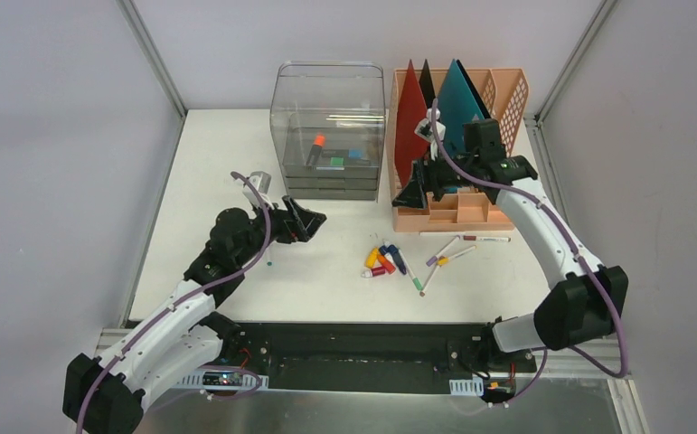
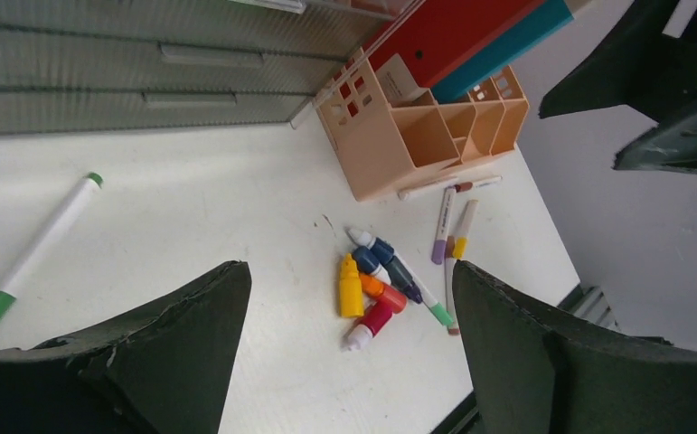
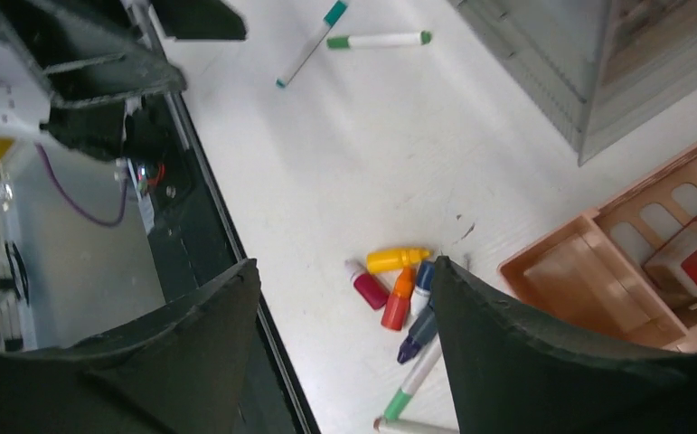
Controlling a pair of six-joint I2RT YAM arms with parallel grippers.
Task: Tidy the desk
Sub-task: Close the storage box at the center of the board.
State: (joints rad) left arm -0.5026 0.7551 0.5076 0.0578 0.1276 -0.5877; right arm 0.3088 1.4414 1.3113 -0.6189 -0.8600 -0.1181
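**Inspector:** Where is there open passage?

**Onlooker:** At the left rear of the table (image 1: 222, 154), between the grey wall and the clear drawer box (image 1: 329, 127), the surface is bare. The strip before the drawers is also open, apart from a green-capped marker (image 2: 32, 258) lying flat.

**Inspector:** Obstructions?

**Onlooker:** At centre front there is a heap of small bottles and pens (image 1: 386, 260), touching one another. More pens (image 1: 466, 239) lie just before the peach file rack (image 1: 471, 210). The gap between rack and drawer box is narrow. The right gripper (image 3: 344, 267) hangs at its mouth, jaws apart.

**Inspector:** The right side?

**Onlooker:** The right arm crosses above it, and the wall stands close beside the rack.
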